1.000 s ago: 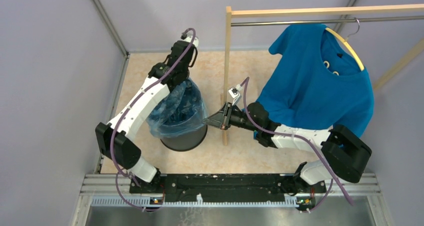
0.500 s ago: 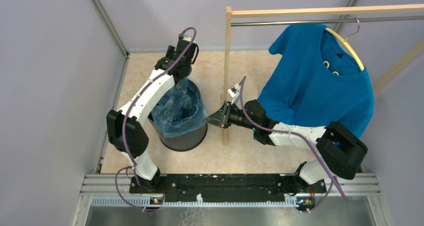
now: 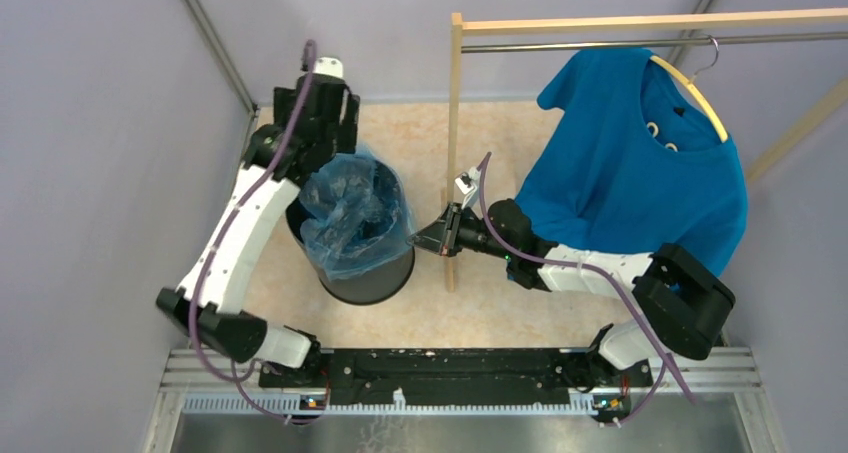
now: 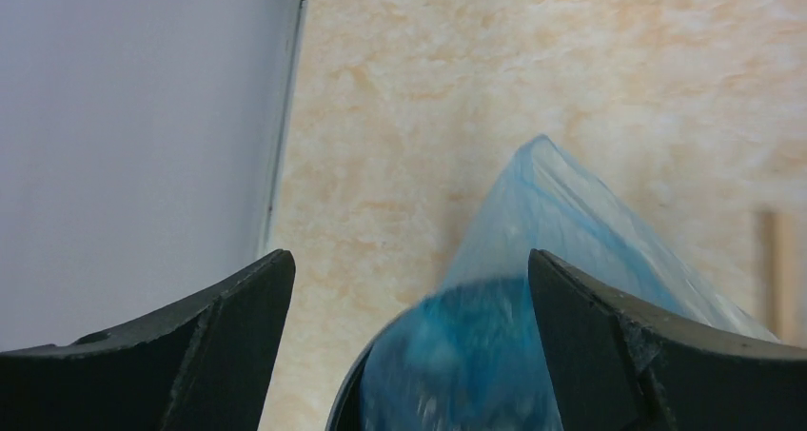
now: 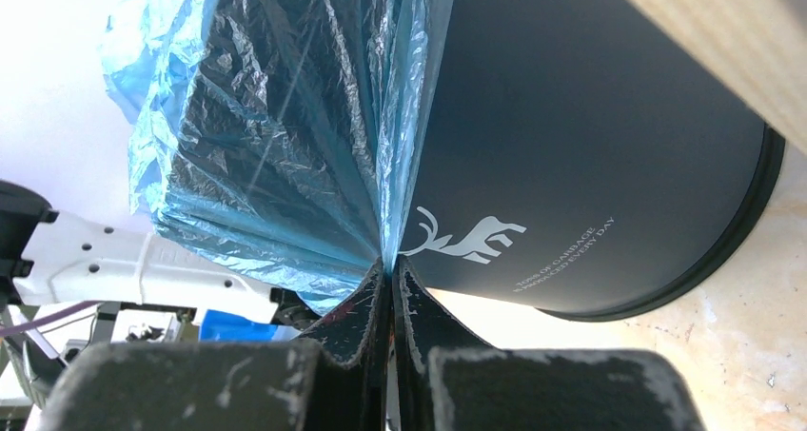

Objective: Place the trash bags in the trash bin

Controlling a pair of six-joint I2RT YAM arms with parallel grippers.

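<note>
The thin, crinkly, translucent light-blue plastic trash bag [image 3: 352,216] sits crumpled in the mouth of the black, round, slightly tapered plastic trash bin [image 3: 372,281]. Part of it is bunched inside and part is draped over the rim, and the bin stands on the beige mottled floor [image 3: 520,308] left of the pale wooden post [image 3: 455,123] of a clothes rack. The right gripper [image 5: 390,265] is clenched on the bag: its two dark fingers meet on a gathered corner of the film just beside the bin's right side. From that pinched point the plastic fans out in taut pleats across the bin's outer wall, next to a white deer mark [image 5: 471,239] and a line of small white lettering. The left gripper [image 4: 409,260] is released, with its jaws standing wide apart and nothing between them. It hangs above the far left part of the bin's rim, near the corner of the grey wall [image 4: 124,136]. In the left wrist view a raised peak of the blue film stands above the right finger's tip, apart from both fingers. An opaque blue T-shirt [image 3: 640,178] hangs on a hanger from the rack's rail, behind the right arm.
</note>
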